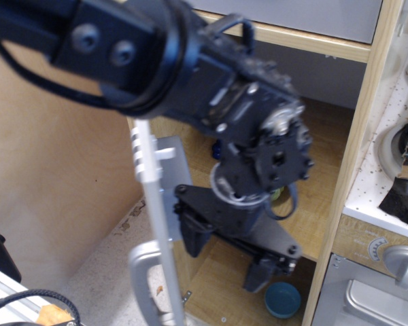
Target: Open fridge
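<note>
The fridge (357,109) has a light wood frame, and its silver-grey door (154,204) stands swung far out, seen almost edge-on. The curved silver handle (141,282) and the dispenser knobs (137,153) stick out on the door's left face. My gripper (223,263) is inside the door opening, low, with its jaws wide apart and nothing between them. The left finger (190,234) is right at the door's inner face; I cannot tell if it touches. The arm blocks most of the upper fridge interior.
A blue bowl (283,299) lies on the fridge's wooden floor (214,295). A small silver oven door (370,302) with a round dial (401,263) is at lower right. A plain silver panel (306,17) sits above. A plywood wall (47,170) is to the left.
</note>
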Robot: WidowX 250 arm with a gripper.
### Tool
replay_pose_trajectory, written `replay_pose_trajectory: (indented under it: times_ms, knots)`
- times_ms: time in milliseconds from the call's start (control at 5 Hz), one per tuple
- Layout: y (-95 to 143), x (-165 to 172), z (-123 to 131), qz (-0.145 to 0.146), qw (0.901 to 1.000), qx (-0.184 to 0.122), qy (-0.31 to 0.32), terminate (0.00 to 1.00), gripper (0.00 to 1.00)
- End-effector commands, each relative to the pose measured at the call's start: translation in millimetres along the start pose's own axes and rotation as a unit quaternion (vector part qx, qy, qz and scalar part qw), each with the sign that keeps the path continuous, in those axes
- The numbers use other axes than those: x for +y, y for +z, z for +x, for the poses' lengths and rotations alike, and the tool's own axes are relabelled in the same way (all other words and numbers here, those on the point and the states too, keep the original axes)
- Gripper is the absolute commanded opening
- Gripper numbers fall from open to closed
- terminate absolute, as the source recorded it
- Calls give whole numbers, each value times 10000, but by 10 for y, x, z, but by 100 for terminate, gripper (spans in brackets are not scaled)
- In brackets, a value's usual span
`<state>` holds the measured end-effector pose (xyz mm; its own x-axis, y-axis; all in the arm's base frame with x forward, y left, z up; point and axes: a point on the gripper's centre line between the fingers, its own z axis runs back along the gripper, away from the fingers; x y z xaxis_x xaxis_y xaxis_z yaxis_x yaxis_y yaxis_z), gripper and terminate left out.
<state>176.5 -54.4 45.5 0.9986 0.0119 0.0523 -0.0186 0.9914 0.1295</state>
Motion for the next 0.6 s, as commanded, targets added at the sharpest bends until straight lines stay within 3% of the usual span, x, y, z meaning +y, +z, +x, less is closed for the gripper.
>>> replay_pose_trajectory:
  times_ms: [0,200,400]
  knots:
    - [-17,417,42,52,9997,-234,-8,0,100]
    - [-28,767,149,24,9997,-199,-153,0,100]
    - [80,907,191,133,9996,-214,-84,100,100]
